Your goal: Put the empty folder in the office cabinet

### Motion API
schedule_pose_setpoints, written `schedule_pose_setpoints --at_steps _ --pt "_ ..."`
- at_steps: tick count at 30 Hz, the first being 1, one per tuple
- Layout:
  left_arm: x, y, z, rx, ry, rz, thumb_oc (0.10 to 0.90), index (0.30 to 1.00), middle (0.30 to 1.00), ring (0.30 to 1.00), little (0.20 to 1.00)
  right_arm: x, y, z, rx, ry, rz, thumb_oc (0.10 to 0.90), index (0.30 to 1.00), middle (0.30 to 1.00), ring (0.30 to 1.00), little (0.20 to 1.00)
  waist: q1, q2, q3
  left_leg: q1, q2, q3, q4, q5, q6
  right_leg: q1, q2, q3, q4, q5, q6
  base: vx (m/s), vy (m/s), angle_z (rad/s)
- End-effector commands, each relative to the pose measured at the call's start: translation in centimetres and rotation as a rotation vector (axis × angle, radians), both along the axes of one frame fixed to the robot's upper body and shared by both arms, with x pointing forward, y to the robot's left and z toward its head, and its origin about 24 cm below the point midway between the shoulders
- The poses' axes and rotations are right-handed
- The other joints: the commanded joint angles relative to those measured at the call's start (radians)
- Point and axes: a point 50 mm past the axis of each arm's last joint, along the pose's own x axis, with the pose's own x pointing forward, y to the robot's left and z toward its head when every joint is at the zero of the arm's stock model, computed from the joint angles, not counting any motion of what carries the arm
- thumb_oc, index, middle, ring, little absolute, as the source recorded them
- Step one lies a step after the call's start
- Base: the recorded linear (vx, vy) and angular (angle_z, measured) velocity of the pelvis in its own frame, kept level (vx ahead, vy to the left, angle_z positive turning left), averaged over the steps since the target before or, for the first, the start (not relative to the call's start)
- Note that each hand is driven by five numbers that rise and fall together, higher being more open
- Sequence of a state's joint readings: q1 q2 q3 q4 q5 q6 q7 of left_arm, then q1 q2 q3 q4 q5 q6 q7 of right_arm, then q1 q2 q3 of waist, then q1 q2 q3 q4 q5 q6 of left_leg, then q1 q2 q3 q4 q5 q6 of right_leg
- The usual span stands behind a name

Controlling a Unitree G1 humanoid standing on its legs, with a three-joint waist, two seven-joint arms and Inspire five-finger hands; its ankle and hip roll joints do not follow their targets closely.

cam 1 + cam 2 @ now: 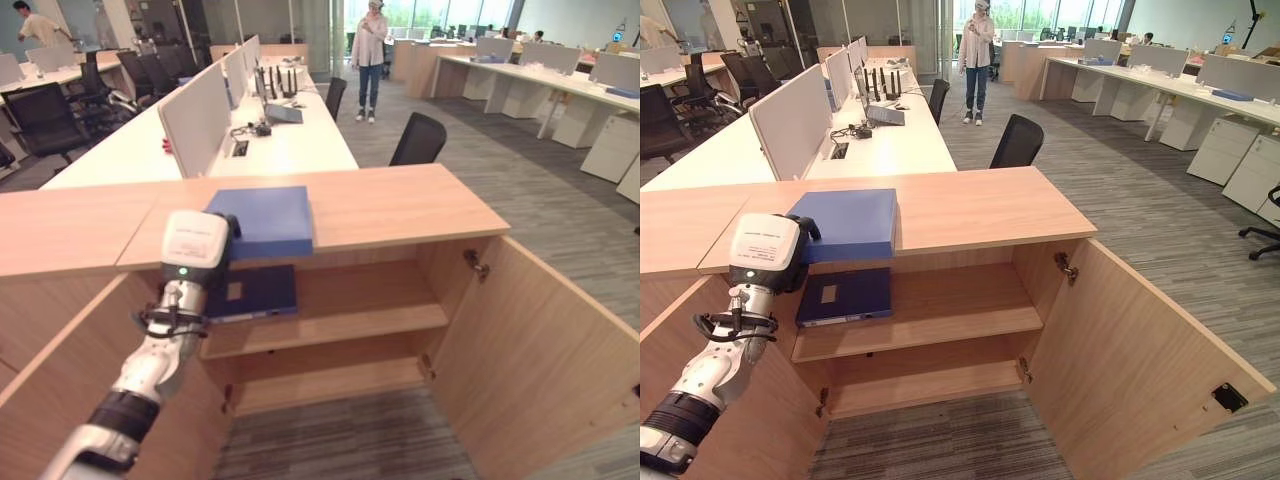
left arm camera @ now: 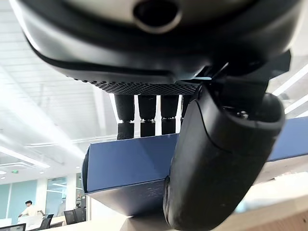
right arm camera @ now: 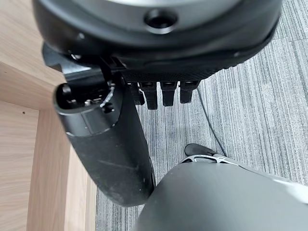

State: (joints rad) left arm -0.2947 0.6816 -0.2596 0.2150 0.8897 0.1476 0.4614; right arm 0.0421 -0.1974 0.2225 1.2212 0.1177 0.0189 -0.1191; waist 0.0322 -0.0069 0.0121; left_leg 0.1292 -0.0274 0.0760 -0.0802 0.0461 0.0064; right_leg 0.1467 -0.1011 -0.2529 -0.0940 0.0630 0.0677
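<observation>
You had the office cabinet (image 1: 330,330) in front of you, low and of light wood, with its right door (image 1: 540,350) swung wide open toward you. Its wooden top, the surface (image 1: 400,205), ran from left to right across the view. Behind it stood a long white desk (image 1: 290,145) with grey dividing screens, and a black chair (image 1: 418,140) at its right side. Far back, a person (image 1: 369,55) stood in the aisle.

The blue folder (image 1: 265,220) lay flat on the surface, at its near edge, above the open compartment. A second, darker blue folder (image 1: 252,292) lay on the upper shelf (image 1: 350,310) inside the cabinet, at the left.

Your left robot hand (image 2: 211,159) was at the left near end of the blue folder. In its wrist view the fingers (image 2: 147,115) lay over the top of the folder and the thumb came under its near edge, so the robot hand was pinching the folder.

Your right robot hand (image 3: 110,144) hung low over the grey carpet (image 3: 250,106), beside the wooden panel; its fingers were open, holding nothing.
</observation>
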Motion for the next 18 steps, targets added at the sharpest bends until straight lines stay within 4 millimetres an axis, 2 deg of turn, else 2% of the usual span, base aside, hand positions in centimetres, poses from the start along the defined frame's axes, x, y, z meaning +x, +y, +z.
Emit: schedule_pose_setpoints --at_steps 1,2,3,4,5,6,7,9,10,11,12,18 --pt "-0.9 -5.4 6.9 -0.243 -0.241 -0.377 0.4 0.3 0.3 0.3 0.3 -0.1 -0.3 0.0 -0.058 0.032 0.046 0.8 0.9 0.9 0.9 0.9 0.002 -0.061 0.013 0.026 0.011 -0.04 -0.007 -0.103 -0.021 0.031 -0.073 -0.055 0.008 -0.01 0.079 0.0 0.002 0.04" --pt "-0.9 -5.4 6.9 -0.243 -0.241 -0.377 0.4 0.3 0.3 0.3 0.3 -0.1 -0.3 0.0 -0.058 0.032 0.046 0.8 0.9 0.9 0.9 0.9 0.002 -0.061 0.013 0.026 0.011 -0.04 -0.007 -0.103 -0.021 0.031 -0.073 -0.055 0.008 -0.01 0.079 -0.02 0.004 0.05" --pt "-2.2 -6.3 6.6 -0.313 -0.221 -0.447 0.4 0.3 0.3 0.3 0.3 -0.2 -0.3 -0.1 -0.057 0.033 0.038 0.8 0.9 0.9 0.9 0.9 0.005 -0.061 0.013 0.025 0.009 -0.041 -0.007 -0.103 -0.02 0.03 -0.074 -0.055 0.009 -0.01 0.079 -0.01 -0.001 0.04" --pt "-4.2 -7.8 5.6 -0.498 -0.15 -0.577 0.4 0.3 0.3 0.3 0.3 0.1 0.0 -0.1 -0.048 0.02 0.012 0.8 0.9 0.9 0.9 0.9 0.014 -0.063 0.024 0.022 0.008 -0.046 -0.007 -0.102 -0.016 0.028 -0.077 -0.059 0.009 -0.006 0.079 0.0 0.0 0.0" --pt "-5.0 -8.1 5.0 -0.571 -0.104 -0.617 0.4 0.3 0.3 0.3 0.3 0.0 0.0 -0.1 -0.047 0.02 0.004 0.8 0.9 0.9 0.9 0.9 0.019 -0.062 0.025 0.019 0.007 -0.048 -0.007 -0.101 -0.015 0.026 -0.078 -0.061 0.009 -0.004 0.079 0.0 0.0 0.0" --pt "-5.1 -8.1 5.0 -0.572 -0.103 -0.616 0.4 0.3 0.3 0.3 0.3 0.0 0.0 -0.1 -0.048 0.02 0.004 0.8 0.9 0.9 0.9 0.9 0.018 -0.062 0.024 0.019 0.007 -0.048 -0.007 -0.101 -0.015 0.026 -0.078 -0.061 0.009 -0.004 0.079 0.0 0.0 0.0" --pt "-6.1 -8.7 3.6 -0.725 0.009 -0.673 0.4 0.3 0.3 0.3 0.3 0.0 -0.1 -0.1 -0.051 0.019 -0.007 0.8 0.9 0.9 0.9 0.9 0.026 -0.062 0.033 0.016 0.005 -0.051 -0.007 -0.1 -0.013 0.023 -0.079 -0.066 0.01 -0.002 0.079 -0.02 -0.001 0.05" --pt "-6.6 -8.5 2.8 -0.787 0.064 -0.67 0.4 0.3 0.3 0.3 0.3 -0.1 -0.2 -0.1 -0.051 0.019 -0.012 0.8 0.9 0.9 0.9 0.9 0.029 -0.061 0.035 0.014 0.004 -0.055 -0.007 -0.099 -0.012 0.024 -0.079 -0.069 0.01 -0.002 0.078 -0.01 0.0 0.04" --pt "-7.0 -8.0 1.7 -0.834 0.122 -0.645 0.4 0.3 0.3 0.3 0.3 0.0 -0.1 -0.1 -0.044 0.019 -0.008 0.8 0.9 0.9 0.9 0.9 0.039 -0.061 0.043 0.011 0.004 -0.059 -0.007 -0.097 -0.011 0.023 -0.078 -0.072 0.009 -0.002 0.077 -0.02 -0.003 0.05" --pt "-7.1 -8.0 1.7 -0.835 0.123 -0.644 0.4 0.3 0.3 0.3 0.3 -0.1 -0.1 -0.1 -0.044 0.021 -0.007 0.8 0.9 0.9 0.9 0.9 0.038 -0.062 0.042 0.011 0.004 -0.059 -0.007 -0.097 -0.011 0.023 -0.078 -0.073 0.009 -0.002 0.077 -0.03 -0.009 0.09" --pt "-7.7 -7.2 0.6 -0.87 0.174 -0.601 0.4 0.3 0.3 0.3 0.3 0.0 0.0 -0.1 -0.04 0.017 0.005 0.8 0.9 0.9 0.9 0.9 0.046 -0.061 0.046 0.008 0.003 -0.064 -0.007 -0.095 -0.012 0.025 -0.078 -0.08 0.008 -0.003 0.076 -0.01 -0.009 0.12" --pt "-9.0 -5.5 -1.3 -0.889 0.256 -0.501 0.4 0.3 0.3 0.3 0.3 1.3 0.6 0.1 -0.015 -0.034 -0.006 0.8 0.9 0.9 0.9 0.9 0.067 -0.054 0.056 0.004 0.003 -0.079 -0.007 -0.09 -0.012 0.03 -0.078 -0.095 0.007 -0.005 0.073 0.0 -0.009 0.09"
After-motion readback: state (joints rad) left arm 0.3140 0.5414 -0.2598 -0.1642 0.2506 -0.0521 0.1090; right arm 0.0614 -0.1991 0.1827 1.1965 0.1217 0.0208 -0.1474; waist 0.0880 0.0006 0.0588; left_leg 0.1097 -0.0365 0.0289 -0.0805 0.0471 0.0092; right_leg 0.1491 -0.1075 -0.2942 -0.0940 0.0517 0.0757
